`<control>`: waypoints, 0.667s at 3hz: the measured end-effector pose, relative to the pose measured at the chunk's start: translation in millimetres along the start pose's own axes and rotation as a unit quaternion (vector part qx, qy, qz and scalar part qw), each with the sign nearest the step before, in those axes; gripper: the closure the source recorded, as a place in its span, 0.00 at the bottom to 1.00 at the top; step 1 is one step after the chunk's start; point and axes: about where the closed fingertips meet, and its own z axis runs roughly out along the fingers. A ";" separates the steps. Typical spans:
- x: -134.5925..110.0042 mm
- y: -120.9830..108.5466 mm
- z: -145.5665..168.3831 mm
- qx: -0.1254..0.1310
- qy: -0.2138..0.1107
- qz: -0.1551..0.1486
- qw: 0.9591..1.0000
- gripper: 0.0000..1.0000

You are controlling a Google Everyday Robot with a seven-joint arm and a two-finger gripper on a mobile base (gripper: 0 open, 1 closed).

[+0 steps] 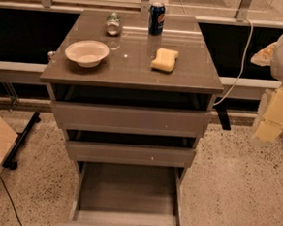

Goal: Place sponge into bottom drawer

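1 sponge (pixel 165 59) atop cabinet (pixel 130 68), tool (pixel 272 121) far right

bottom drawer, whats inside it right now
Nothing visible: the bottom drawer is pulled out, its floor bare. Its rear end is covered by the drawer above. The sponge sits on the cabinet top; the gripper hangs far right.

Illumination: warm, moderate, from overhead. The glossy tabletop (pixel 130 68) shows a pale glare band along its back edge and mirrors the two cans there. Shadows under the bowl (pixel 87 52) near the left edge and the sponge (pixel 165 59) near the right edge are short and soft. Recesses below the front edge are black. The open bottom drawer (pixel 128 192) is evenly lit. The hand (pixel 272 119), beyond the right edge, appears pale and blurred.
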 end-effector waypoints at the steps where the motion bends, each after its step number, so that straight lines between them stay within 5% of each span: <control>1: 0.0 0.0 0.0 0.000 0.000 0.000 1.000 0.00; 2: -15.2 -7.6 7.9 0.007 -0.028 -0.002 1.000 0.00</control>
